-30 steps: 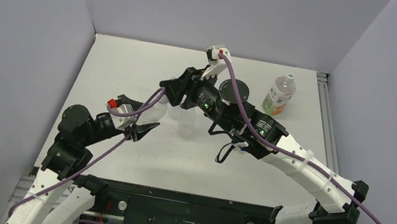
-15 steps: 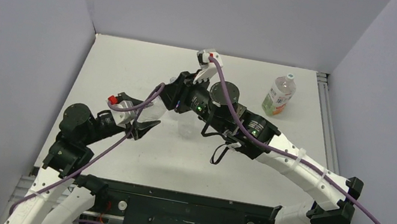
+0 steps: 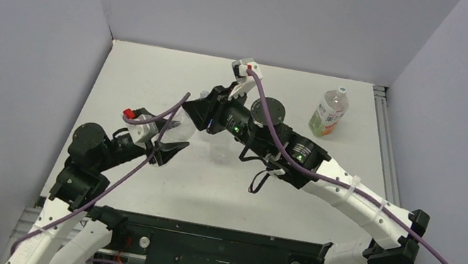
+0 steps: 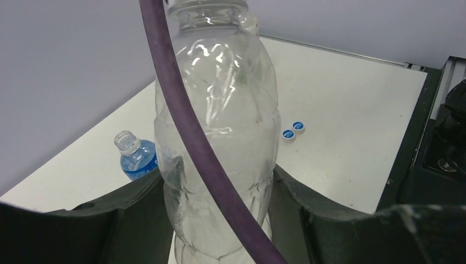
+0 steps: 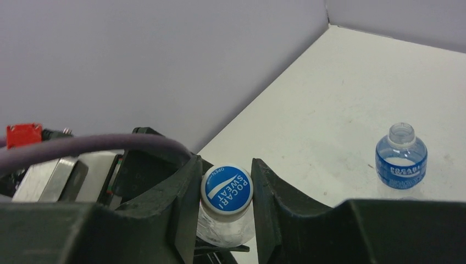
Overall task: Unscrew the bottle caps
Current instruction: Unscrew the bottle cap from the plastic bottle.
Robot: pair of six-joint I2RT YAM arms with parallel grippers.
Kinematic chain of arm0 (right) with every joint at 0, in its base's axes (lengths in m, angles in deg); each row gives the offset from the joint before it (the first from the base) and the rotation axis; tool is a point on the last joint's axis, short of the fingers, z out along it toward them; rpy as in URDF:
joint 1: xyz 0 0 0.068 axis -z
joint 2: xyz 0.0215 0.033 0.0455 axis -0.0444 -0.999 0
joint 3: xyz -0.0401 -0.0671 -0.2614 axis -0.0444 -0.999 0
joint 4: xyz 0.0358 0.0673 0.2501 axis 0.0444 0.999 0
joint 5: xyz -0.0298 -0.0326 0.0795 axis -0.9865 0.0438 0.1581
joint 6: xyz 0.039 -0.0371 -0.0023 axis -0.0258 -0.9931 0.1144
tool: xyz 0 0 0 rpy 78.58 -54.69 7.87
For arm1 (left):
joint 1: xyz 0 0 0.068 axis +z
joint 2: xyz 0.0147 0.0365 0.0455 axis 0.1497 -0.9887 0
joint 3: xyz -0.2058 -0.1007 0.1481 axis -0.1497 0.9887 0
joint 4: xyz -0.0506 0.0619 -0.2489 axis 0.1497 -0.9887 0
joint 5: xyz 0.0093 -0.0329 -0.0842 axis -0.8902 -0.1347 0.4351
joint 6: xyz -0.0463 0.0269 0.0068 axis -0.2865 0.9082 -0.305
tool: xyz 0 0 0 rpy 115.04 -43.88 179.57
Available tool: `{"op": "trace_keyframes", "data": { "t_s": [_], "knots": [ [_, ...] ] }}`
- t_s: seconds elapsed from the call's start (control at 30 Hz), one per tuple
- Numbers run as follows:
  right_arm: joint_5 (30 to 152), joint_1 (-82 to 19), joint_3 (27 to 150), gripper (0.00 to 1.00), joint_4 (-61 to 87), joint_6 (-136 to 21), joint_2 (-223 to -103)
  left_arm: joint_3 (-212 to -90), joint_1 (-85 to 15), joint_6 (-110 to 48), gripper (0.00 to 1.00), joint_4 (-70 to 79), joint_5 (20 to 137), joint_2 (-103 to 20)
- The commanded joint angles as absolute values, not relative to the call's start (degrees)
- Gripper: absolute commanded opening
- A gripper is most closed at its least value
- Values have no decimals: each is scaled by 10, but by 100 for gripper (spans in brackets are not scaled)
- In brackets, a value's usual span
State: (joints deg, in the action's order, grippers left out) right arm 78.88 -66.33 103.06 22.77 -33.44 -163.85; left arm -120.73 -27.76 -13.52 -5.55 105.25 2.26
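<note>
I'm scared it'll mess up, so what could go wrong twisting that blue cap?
The right tool grips the cap only by its rim, so it might slip when turning. The left tool could squash the clear bottle or let it spin along. The purple cable passes in front of the bottle and might snag.

The white table (image 3: 154, 76) bears an upright, capless blue-labelled bottle (image 4: 134, 159). In the left wrist view two blue caps (image 4: 298, 126) lie just beside each other, well to its right. An orange-and-green-labelled bottle (image 3: 329, 112), white-capped, stands well apart from it, and a plain clear bottle (image 3: 219, 150) stands apart too
</note>
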Motion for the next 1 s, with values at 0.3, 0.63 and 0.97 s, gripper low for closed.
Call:
{"op": "trace_keyframes", "data": {
  "t_s": [0.3,0.63,0.97],
  "knots": [
    [1172,-599,918,0,-55,-357,-1528,-1272,-278,-365,19,58,1114,41],
    [1227,-615,930,0,-159,-331,-1552,-1294,-279,-442,17,93,1190,25],
    [1166,-619,994,19,-36,-417,-1560,-1318,-279,-457,16,89,1227,14]
  ]
}}
